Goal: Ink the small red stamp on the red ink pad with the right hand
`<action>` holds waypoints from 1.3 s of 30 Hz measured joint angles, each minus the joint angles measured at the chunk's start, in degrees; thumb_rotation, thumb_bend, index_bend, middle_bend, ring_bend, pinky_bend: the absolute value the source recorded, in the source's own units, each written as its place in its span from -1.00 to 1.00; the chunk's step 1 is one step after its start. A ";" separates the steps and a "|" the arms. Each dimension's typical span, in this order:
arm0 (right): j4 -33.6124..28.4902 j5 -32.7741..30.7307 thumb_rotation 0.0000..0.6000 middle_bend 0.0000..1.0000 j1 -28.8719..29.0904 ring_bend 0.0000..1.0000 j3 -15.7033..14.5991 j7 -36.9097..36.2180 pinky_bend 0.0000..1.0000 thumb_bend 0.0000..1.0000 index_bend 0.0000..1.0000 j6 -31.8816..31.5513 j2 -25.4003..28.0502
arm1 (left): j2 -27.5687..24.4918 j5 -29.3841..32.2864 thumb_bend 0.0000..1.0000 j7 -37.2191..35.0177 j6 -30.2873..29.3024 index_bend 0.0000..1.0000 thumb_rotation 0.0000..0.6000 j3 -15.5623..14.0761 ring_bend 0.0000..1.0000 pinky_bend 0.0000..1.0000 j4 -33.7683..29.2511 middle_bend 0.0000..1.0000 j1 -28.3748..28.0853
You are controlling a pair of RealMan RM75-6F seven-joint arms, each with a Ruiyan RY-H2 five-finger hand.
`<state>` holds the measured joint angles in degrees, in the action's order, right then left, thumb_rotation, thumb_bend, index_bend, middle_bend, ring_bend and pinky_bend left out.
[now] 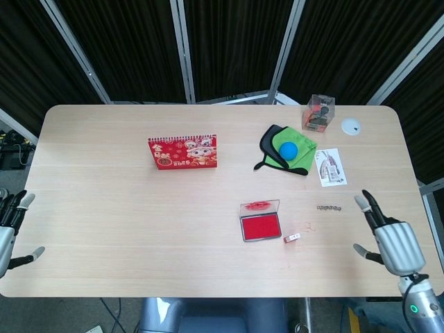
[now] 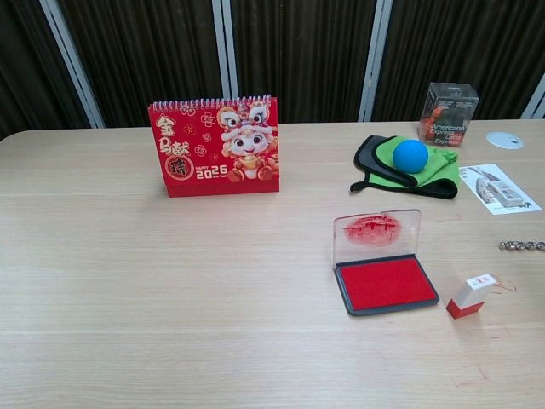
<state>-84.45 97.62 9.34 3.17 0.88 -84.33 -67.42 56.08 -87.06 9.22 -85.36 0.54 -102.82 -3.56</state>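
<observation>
The red ink pad [image 1: 260, 226] [image 2: 384, 283] lies open near the table's front, its clear lid raised behind it. Just right of it the small red stamp [image 1: 293, 238] [image 2: 471, 296] lies tilted on the wood, white label up. My right hand [image 1: 390, 239] hovers over the table's front right corner, fingers spread, holding nothing, well to the right of the stamp. At the far left, over the table's edge, my left hand [image 1: 8, 229] is open too. Neither hand shows in the chest view.
A red desk calendar [image 1: 182, 152] [image 2: 215, 146] stands left of centre. At the back right are a blue ball [image 1: 288, 150] on a green and black cloth [image 1: 303, 148], a clear box [image 1: 318, 112], a white disc [image 1: 351, 126], a leaflet [image 1: 331, 167] and a short bead chain [image 1: 329, 207].
</observation>
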 measured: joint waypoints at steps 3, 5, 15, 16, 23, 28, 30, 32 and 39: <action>0.30 0.92 1.00 -0.91 3.48 0.47 -0.09 0.15 0.99 -1.00 -1.00 5.52 -0.61 | 0.64 1.18 -1.00 1.62 0.58 -1.00 1.00 0.33 -1.00 -1.00 0.09 -1.00 -0.25; 0.30 1.47 1.00 -0.85 5.86 0.49 -0.25 0.17 1.00 -1.00 -1.00 9.23 -1.04 | 1.30 2.29 -1.00 3.12 1.06 -1.00 1.00 0.60 -1.00 -1.00 0.23 -1.00 -0.46; 3.51 3.60 1.00 -0.57 15.14 0.57 -2.58 1.62 1.00 -0.91 -0.68 22.19 -7.17 | 3.89 6.66 -1.00 7.57 3.31 -1.00 1.00 1.76 -1.00 -1.00 1.28 -1.00 -1.63; 4.15 3.71 1.00 -0.55 15.46 0.58 -2.70 1.51 1.00 -0.86 -0.64 22.43 -7.77 | 4.02 7.05 -1.00 7.83 3.45 -1.00 1.00 1.85 -1.00 -1.00 1.36 -1.00 -1.69; 9.10 4.36 1.00 -0.42 17.60 0.58 -3.66 -0.26 1.00 -0.70 -0.46 23.62 -11.69 | 4.96 9.77 -1.00 9.74 5.14 -1.00 1.00 2.46 -1.00 -1.00 1.82 -1.00 -2.60; 12.40 4.58 1.00 -0.41 18.58 0.58 -4.54 0.20 1.00 -0.58 -0.42 23.82 -13.70 | 5.27 10.55 -1.00 10.49 5.94 -1.00 1.00 2.49 -1.00 -1.00 1.89 -1.00 -3.06; 13.43 4.79 1.00 -0.40 18.85 0.58 -5.07 0.59 1.00 -0.56 -0.39 23.67 -14.38 | 5.28 10.82 -1.00 10.82 6.21 -1.00 1.00 2.43 -1.00 -1.00 1.80 -1.00 -3.20; 14.12 5.01 1.00 -0.39 19.03 0.58 -5.45 0.93 1.00 -0.55 -0.39 23.49 -14.86 | 5.27 11.05 -1.00 11.01 6.35 -1.00 1.00 2.38 -1.00 -1.00 1.64 -1.00 -3.30; 15.97 5.01 1.00 -0.32 19.20 0.58 -6.42 1.36 1.00 -0.46 -0.32 22.60 -16.11 | 5.11 10.89 -1.00 10.87 6.24 -1.00 1.00 2.17 -1.00 -1.00 1.34 -1.00 -3.34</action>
<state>-68.47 102.63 28.54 -3.25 2.24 -61.74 -83.53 61.19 -76.17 20.09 -79.12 2.71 -101.48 -6.90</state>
